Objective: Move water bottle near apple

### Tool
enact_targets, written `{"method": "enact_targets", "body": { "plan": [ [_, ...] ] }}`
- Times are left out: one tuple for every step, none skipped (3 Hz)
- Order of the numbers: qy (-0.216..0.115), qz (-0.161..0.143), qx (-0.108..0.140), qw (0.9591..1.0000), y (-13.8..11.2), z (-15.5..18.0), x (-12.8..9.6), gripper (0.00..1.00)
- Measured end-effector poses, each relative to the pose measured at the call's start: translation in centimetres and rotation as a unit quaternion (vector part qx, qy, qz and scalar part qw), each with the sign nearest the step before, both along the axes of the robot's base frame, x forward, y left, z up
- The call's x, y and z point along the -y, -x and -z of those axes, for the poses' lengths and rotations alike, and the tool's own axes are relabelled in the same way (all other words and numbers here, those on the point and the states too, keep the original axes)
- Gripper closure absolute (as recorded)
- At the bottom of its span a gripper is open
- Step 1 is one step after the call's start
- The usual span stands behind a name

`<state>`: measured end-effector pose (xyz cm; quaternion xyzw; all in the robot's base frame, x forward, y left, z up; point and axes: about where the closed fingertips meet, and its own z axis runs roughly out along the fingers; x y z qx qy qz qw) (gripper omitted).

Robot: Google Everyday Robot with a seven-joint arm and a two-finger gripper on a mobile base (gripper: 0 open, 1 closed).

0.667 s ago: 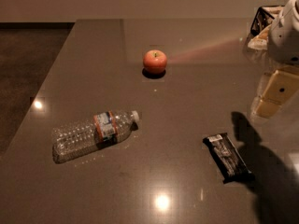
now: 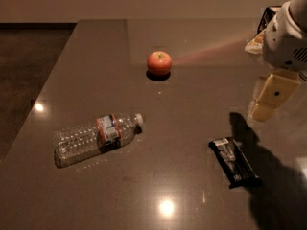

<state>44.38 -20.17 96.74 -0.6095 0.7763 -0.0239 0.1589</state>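
The water bottle (image 2: 96, 137) lies on its side at the front left of the dark table (image 2: 192, 104), white cap pointing right and towards the apple. The apple (image 2: 159, 63) stands upright further back, near the table's middle, well apart from the bottle. My gripper (image 2: 257, 113) hangs above the table's right side, open and empty, far to the right of both bottle and apple.
A black snack bar wrapper (image 2: 234, 161) lies at the front right, just below the gripper. A black wire basket (image 2: 263, 30) sits at the back right behind the arm. The table's left edge drops to a dark floor (image 2: 29, 71).
The gripper has shifted a little to the left. The bottle, apple and wrapper have not moved.
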Motion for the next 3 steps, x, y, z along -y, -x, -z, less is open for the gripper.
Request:
{"method": "enact_targets", "body": {
  "plan": [
    [-0.005,-0.018,-0.013,0.9997,-0.6,1.4,-2.3,0.00],
    [-0.010,-0.065,-0.035,0.9972,-0.7,3.6,-6.9,0.00],
    [-0.012,-0.104,-0.049,0.9933,-0.3,5.0,-10.4,0.00]
  ]
}}
